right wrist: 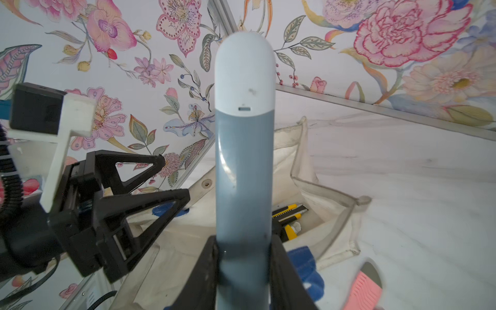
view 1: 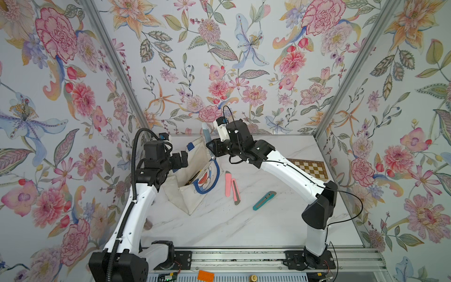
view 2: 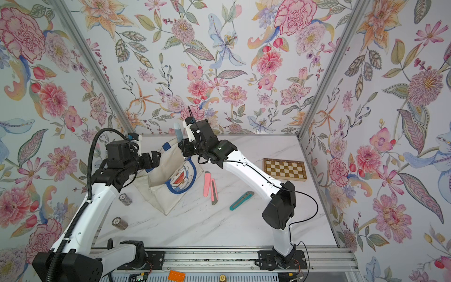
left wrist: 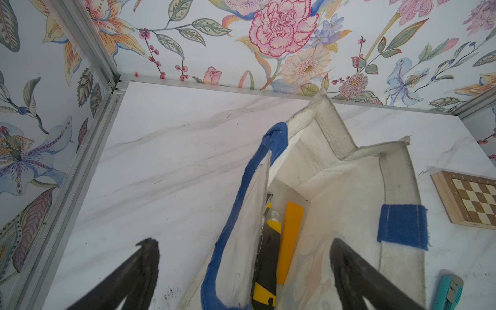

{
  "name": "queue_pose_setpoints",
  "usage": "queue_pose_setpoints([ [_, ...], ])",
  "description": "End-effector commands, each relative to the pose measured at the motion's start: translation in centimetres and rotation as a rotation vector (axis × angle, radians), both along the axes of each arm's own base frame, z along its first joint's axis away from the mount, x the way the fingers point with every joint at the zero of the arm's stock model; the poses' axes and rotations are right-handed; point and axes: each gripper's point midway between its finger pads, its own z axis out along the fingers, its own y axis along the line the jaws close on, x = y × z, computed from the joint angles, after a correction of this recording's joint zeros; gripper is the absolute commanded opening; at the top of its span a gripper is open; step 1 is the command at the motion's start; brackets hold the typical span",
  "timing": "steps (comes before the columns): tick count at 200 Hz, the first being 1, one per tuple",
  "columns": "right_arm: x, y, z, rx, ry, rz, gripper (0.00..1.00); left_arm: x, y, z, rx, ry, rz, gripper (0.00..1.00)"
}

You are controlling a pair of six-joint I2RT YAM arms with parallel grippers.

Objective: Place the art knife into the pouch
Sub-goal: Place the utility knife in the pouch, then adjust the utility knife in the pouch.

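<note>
Art knife: I see a long, slim body, slate grey over most of its length, with a rounded pale-blue cap at the free end and a small slot where the two colours meet. The right tool is clamped on its lower part, one finger against each side. The capped end sticks out well past the fingertips. In both top views it stands nearly upright, cap up, raised clear of the tabletop.

It hangs at the far end of the pouch, just above the rim, and is not inside. The pouch is off-white canvas with a cartoon print on its side and a blue handle. It sits slumped on the tabletop with its mouth gaping. From the right wrist I look past the knife into that mouth, where a yellow-and-black knife already lies at the bottom.

The left tool has its fingers spread wide. The pouch wall with the handle stands between them. I cannot tell whether either finger touches the cloth.

On the tabletop beside the pouch lie two pink knives. A teal knife lies further over, and a chessboard near the right wall.
</note>
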Motion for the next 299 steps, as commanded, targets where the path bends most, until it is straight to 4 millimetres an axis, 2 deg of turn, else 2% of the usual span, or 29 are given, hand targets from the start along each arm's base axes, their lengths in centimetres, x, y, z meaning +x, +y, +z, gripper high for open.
queue_pose_setpoints([
  [1,-0.3,2.4,-0.3,0.024,0.011,0.073,0.10,0.0,-0.3,0.7,-0.040,-0.035,-0.009,0.99],
  [39,-0.3,5.0,-3.2,0.034,0.105,0.135,0.11,0.0,-0.6,1.7,-0.043,-0.059,-0.032,0.99],
  [51,-0.4,5.5,-3.7,0.037,0.125,0.144,0.18,-0.1,-0.6,2.1,-0.038,-0.064,-0.035,1.00],
  [57,-0.5,5.6,-3.9,0.037,0.129,0.146,0.28,-0.1,-0.5,2.3,-0.034,-0.068,-0.035,1.00],
  [68,-0.4,5.6,-3.8,0.037,0.130,0.138,0.57,-0.2,-0.5,2.5,-0.024,-0.073,-0.036,0.99],
  [81,-0.3,5.3,-3.2,0.039,0.118,0.130,0.74,-0.4,-0.2,2.7,0.008,-0.079,-0.033,0.99],
  [98,0.0,4.3,-2.0,0.032,0.088,0.099,1.00,-1.0,0.9,3.1,0.064,-0.077,0.008,0.99],
  [114,0.3,3.1,-0.6,0.027,0.059,0.069,0.99,-1.7,1.3,3.8,0.083,-0.078,0.022,0.99],
  [143,0.5,0.3,2.0,0.010,-0.015,0.004,0.99,-3.0,0.3,5.7,0.075,-0.114,-0.015,0.99],
  [163,0.6,-2.0,3.1,-0.009,-0.052,-0.055,0.99,-3.7,-0.2,6.8,0.077,-0.141,-0.026,1.00],
  [185,0.5,-4.6,3.9,-0.020,-0.068,-0.118,0.99,-4.2,-0.9,7.0,0.068,-0.142,-0.045,0.99],
  [219,-0.3,-8.0,4.0,-0.044,-0.073,-0.180,0.99,-4.5,-2.6,6.6,0.042,-0.136,-0.090,0.99],
  [254,-1.4,-11.3,3.3,-0.031,-0.056,-0.233,0.99,-4.6,-5.7,6.7,0.023,-0.157,-0.162,1.00],
  [267,-1.7,-12.5,2.4,-0.030,-0.038,-0.250,0.99,-4.0,-6.6,5.9,0.015,-0.150,-0.191,0.99],
  [299,-2.6,-15.1,0.8,-0.035,-0.014,-0.295,0.99,-1.3,-8.4,2.6,-0.004,-0.061,-0.239,0.86],
])
